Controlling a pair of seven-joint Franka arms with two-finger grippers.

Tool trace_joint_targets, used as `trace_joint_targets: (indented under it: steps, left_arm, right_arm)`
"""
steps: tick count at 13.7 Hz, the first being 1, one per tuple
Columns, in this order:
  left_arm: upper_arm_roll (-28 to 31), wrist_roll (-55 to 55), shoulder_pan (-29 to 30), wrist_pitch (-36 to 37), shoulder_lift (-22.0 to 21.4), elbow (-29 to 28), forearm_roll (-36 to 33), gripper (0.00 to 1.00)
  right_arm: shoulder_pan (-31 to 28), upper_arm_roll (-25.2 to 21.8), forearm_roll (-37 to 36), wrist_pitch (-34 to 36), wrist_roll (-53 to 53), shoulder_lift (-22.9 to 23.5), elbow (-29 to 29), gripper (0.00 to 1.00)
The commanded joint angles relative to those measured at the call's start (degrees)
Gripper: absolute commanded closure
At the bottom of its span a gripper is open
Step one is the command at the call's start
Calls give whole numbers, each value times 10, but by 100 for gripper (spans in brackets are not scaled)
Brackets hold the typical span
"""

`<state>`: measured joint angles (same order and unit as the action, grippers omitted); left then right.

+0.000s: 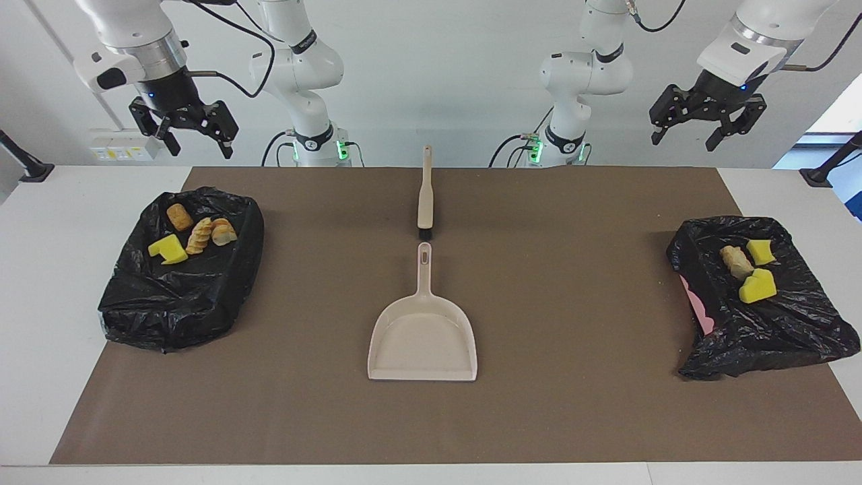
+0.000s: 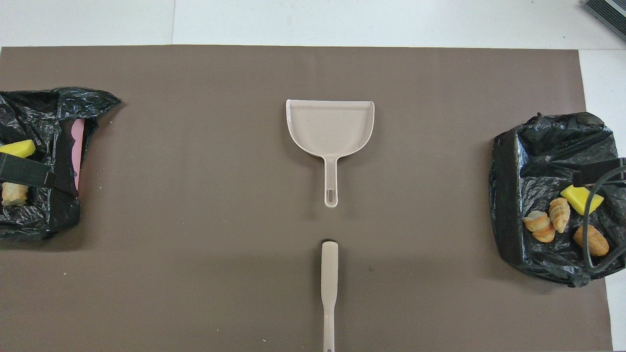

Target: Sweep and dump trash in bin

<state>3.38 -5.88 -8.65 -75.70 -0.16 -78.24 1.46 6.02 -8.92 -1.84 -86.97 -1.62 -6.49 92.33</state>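
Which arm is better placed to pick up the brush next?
Right, but only by a small margin. The right gripper, open, hangs over the bin bag at its end, slightly less far sideways from the brush than the left gripper, open over the other bag. Neither holds anything.

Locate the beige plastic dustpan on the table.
The beige plastic dustpan lies mid-table on the brown mat, its handle pointing toward the beige hand brush, which lies nearer the robots.
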Motion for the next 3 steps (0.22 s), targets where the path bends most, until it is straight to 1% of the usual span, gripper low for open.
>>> trace_joint_targets:
  steps: [1,3]
  left_arm:
    - [0,-5,3,12,-2,6,3,0]
    - [0,-5,3,12,-2,6,3,0]
  right_arm:
    - [-4,2,-11,-9,17,-14,17,0]
    - [-4,2,-11,-9,17,-14,17,0]
